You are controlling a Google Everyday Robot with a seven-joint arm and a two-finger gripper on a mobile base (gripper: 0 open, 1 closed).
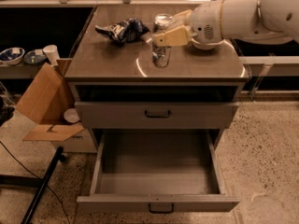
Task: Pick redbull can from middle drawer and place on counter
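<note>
Gripper [163, 28] on the white robot arm sits over the broad, glossy grey-brown counter [103, 59], its 2 tan jaws clamped on the upper body of the small, slim blue-and-silver redbull can [161, 55]; the can stands upright, base at or just above the counter, near a dark blue foil snack bag [122, 30]; the wide grey metal middle drawer [159, 183] hangs open, empty; placing looks to be in hand; next, release and lift clear without tipping it.
</note>
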